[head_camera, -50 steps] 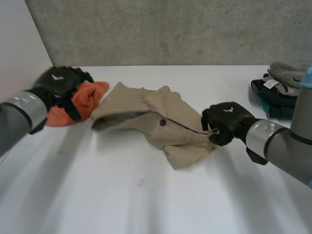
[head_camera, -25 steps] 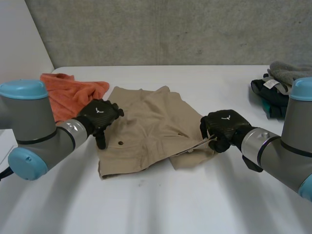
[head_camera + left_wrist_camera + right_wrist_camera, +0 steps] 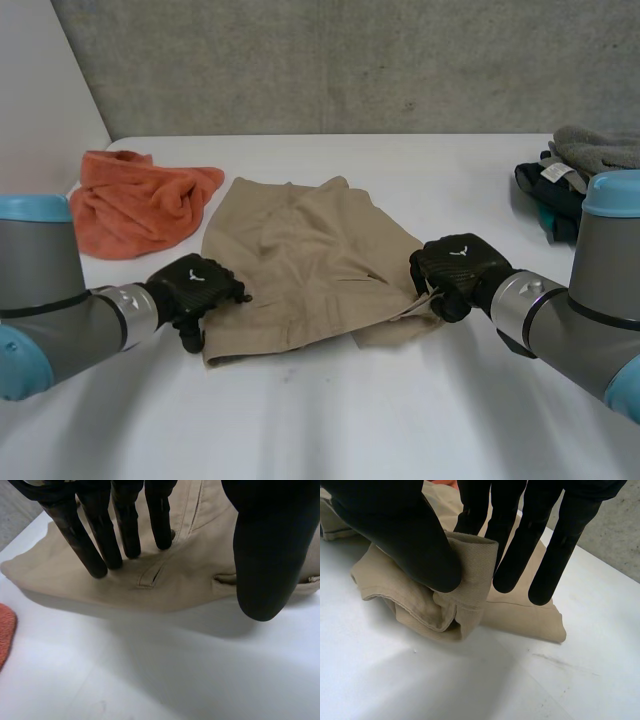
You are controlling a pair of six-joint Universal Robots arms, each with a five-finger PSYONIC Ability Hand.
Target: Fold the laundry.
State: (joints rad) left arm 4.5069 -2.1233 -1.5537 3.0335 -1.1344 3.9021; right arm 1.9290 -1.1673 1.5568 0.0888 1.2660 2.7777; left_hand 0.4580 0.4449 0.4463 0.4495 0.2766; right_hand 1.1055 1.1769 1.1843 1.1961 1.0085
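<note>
Head view: one pair of tan shorts (image 3: 300,270) lies spread flat on the white surface (image 3: 350,410) between the robot's two hands, its near edge running side to side from one hand to the other. The left hand (image 3: 195,288) sits at the near left corner of the shorts; in the left wrist view its straight fingers (image 3: 95,550) rest their tips on the cloth beside a pocket slit, while the thumb (image 3: 260,555) hangs apart over the cloth's edge, so this hand is relaxed and grips nothing. The right hand (image 3: 455,270) is at the near right corner, and the right wrist view shows its thumb (image 3: 405,535) pinching a bunched fold of the tan cloth against the fingers, lifted a little off the surface. Each hand is thus nearest its own end of that edge, and the rest of the shorts lies away from both, toward the far wall; a fold would likely carry the near edge that way, or one end across to the other. Elsewhere on the surface are one crumpled orange cloth (image 3: 135,205), just beyond the shorts at far left, and one pile of clothes (image 3: 570,180), dark and grey, well apart at far right.
</note>
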